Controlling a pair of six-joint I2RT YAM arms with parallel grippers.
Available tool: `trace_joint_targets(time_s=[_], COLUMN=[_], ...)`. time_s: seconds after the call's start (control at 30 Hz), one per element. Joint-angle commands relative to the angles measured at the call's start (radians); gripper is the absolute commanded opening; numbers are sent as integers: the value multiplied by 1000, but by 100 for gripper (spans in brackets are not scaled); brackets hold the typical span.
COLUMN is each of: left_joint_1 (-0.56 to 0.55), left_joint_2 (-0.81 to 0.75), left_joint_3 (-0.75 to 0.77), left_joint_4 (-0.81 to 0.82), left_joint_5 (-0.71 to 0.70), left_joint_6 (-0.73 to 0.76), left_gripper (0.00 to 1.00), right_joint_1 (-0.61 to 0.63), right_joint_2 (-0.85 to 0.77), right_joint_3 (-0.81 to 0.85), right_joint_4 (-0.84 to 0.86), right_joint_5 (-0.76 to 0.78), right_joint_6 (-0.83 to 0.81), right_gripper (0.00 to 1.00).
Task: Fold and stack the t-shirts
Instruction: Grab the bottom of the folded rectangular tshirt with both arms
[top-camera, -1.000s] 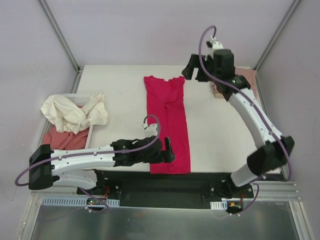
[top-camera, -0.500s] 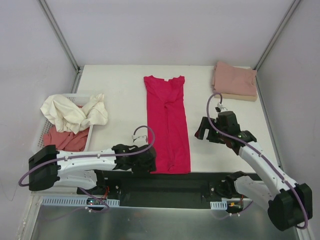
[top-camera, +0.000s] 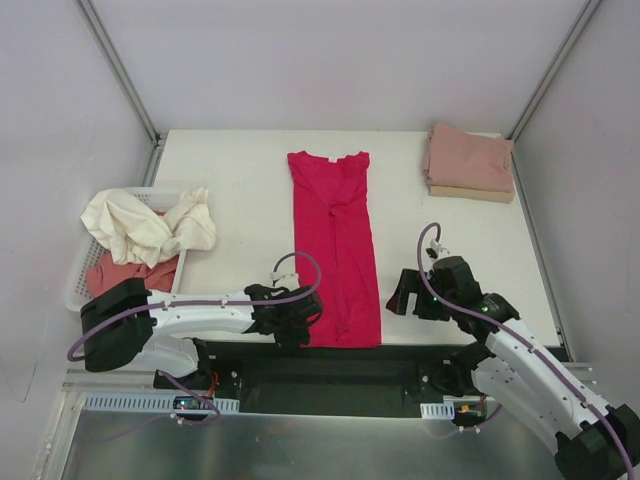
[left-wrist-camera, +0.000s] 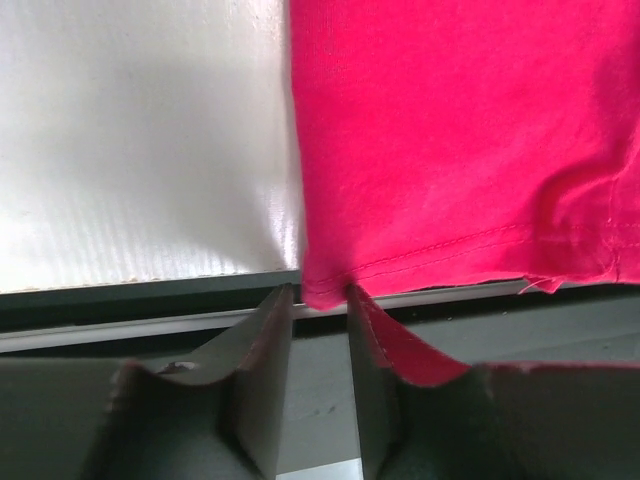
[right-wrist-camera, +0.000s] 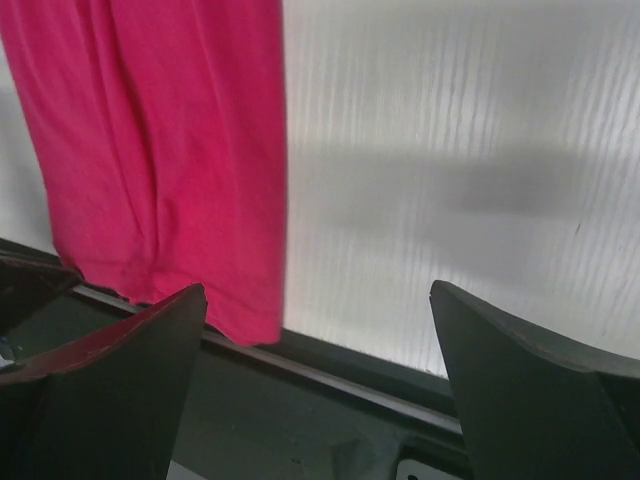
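A crimson-red t-shirt (top-camera: 335, 250), folded into a long strip, lies down the middle of the table with its hem at the near edge. My left gripper (top-camera: 297, 325) is at the hem's near-left corner. In the left wrist view its fingers stand close together (left-wrist-camera: 320, 292) with that corner of the red t-shirt (left-wrist-camera: 450, 150) pinched between the tips. My right gripper (top-camera: 401, 291) hangs wide open just right of the hem's other corner. The right wrist view shows bare table between its tips (right-wrist-camera: 318, 290) and the red t-shirt (right-wrist-camera: 170, 150) to the left.
A folded dusty-pink t-shirt (top-camera: 468, 158) rests on a tan one (top-camera: 472, 192) at the back right corner. At the left, a white lattice basket (top-camera: 72, 285) holds a crumpled cream t-shirt (top-camera: 150, 225) and a salmon-pink one (top-camera: 130, 275). The table's near edge runs right under both grippers.
The left gripper's jaws have closed from wide open onto the hem corner. The right arm swung from the back-right stack down to the near edge beside the red shirt.
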Motion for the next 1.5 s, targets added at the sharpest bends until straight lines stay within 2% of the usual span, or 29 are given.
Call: trace_joint_targets(time_s=[0.0, 0.07, 0.1, 0.23, 0.37, 0.47, 0.5, 0.67, 0.7, 0.8, 1.03, 1.17, 1.23, 1.27, 1.3, 1.33, 1.47], left_joint_1=[11, 13, 11, 11, 11, 11, 11, 11, 11, 10, 10, 10, 10, 10, 10, 10, 5], left_joint_2=[31, 40, 41, 19, -15, -31, -37, -48, -51, -55, -52, -49, -51, -49, -55, -61, -122], left_joint_3=[22, 19, 17, -7, -33, -45, -47, -62, -64, -71, -70, -68, -70, -71, -73, -81, -131], left_joint_4=[25, 35, 36, 36, 35, 38, 38, 38, 38, 41, 56, 61, 62, 62, 62, 62, 62], left_joint_5=[26, 39, 43, 49, 47, 49, 49, 44, 44, 43, 46, 46, 47, 47, 58, 66, 98], left_joint_6=[-17, -20, -22, -31, -43, -46, -48, -56, -57, -62, -54, -51, -53, -54, -54, -60, -74], left_gripper=[15, 1, 0, 0, 0, 0, 0, 0, 0, 0, 0, 0, 0, 0, 0, 0, 0], right_joint_1=[75, 144, 170, 326, 445, 500, 519, 537, 537, 542, 559, 559, 559, 559, 560, 562, 574], right_joint_2=[-33, -42, -45, -25, 66, 172, 200, 347, 360, 392, 427, 462, 490, 498, 502, 504, 450], right_joint_3=[-39, -44, -47, -45, -45, -15, -4, 51, 53, 56, 105, 120, 126, 128, 130, 128, 78], right_joint_4=[-72, -82, -82, -88, -38, 2, 2, 14, 17, 39, 63, 65, 57, 56, 33, 18, -29], right_joint_5=[-10, 2, 8, 54, 102, 146, 160, 194, 196, 199, 191, 191, 189, 188, 196, 205, 200], right_joint_6=[64, 107, 125, 211, 289, 303, 306, 311, 316, 325, 296, 286, 286, 289, 293, 300, 316], right_gripper=[99, 99, 99, 93, 86, 76, 68, 54, 49, 45, 44, 28, 23, 14, 10, 1, 1])
